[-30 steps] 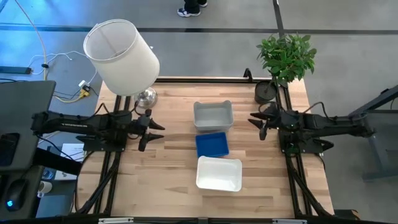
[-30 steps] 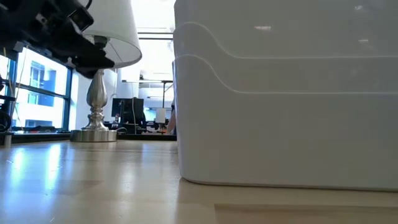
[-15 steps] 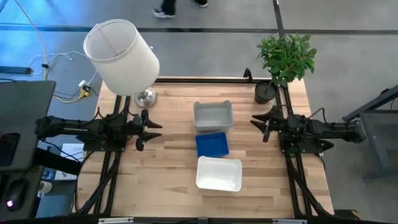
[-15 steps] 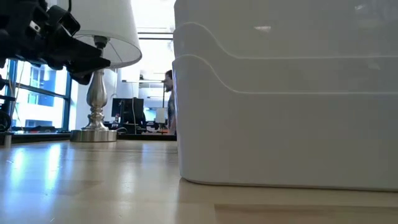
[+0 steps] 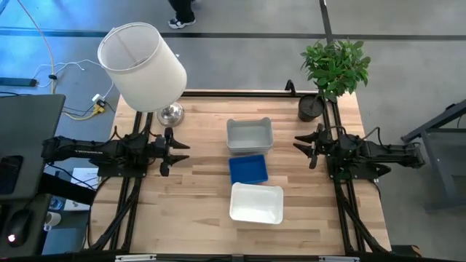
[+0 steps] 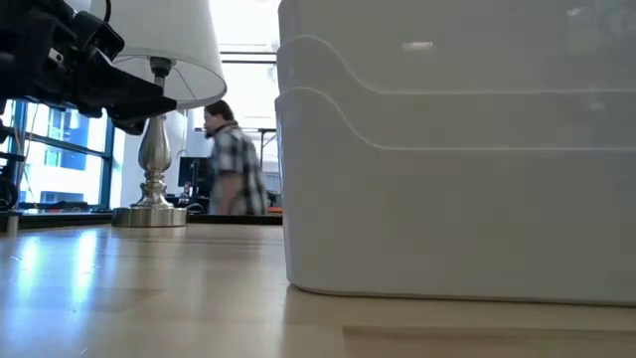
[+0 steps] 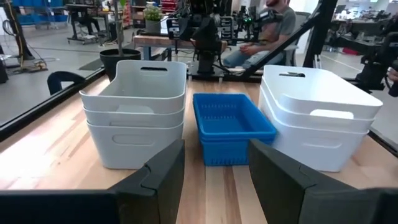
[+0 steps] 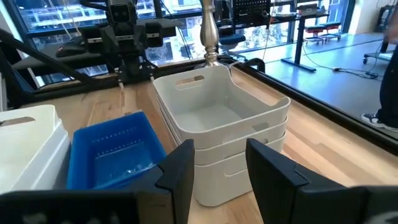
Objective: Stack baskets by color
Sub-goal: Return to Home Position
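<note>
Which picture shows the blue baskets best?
The left wrist view: the blue stack sits centred, its side and layers clear. The high view shows only its top, the right wrist view its inside; the low view shows only the white stack.

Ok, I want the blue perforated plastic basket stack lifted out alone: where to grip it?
Probably pinch the rim of a short end of the blue perforated basket stack, coming from above. Its long sides lie close between the taller grey basket stack and white basket stack, leaving only the short ends free.
</note>
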`<control>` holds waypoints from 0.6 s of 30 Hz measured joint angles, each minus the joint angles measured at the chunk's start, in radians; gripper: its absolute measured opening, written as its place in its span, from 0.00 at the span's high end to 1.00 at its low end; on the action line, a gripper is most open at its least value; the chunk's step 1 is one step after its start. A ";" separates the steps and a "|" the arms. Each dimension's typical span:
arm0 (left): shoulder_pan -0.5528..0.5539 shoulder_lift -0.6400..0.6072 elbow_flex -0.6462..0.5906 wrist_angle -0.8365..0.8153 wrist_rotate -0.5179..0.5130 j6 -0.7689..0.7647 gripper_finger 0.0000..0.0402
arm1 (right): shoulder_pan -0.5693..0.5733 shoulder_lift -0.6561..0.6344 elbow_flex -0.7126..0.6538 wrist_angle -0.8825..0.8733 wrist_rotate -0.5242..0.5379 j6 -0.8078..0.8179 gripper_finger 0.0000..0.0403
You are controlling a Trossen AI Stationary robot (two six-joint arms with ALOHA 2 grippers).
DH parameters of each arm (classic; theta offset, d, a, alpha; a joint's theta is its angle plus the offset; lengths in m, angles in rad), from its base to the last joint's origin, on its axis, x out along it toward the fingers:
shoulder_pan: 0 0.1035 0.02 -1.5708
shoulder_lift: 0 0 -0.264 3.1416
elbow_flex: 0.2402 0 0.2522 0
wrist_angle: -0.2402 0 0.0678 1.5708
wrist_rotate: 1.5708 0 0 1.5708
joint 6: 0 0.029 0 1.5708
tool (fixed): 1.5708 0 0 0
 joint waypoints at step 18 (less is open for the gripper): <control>0.000 0.001 0.001 0.001 0.004 0.000 0.59 | 0.000 0.000 0.000 -0.002 -0.007 0.080 0.67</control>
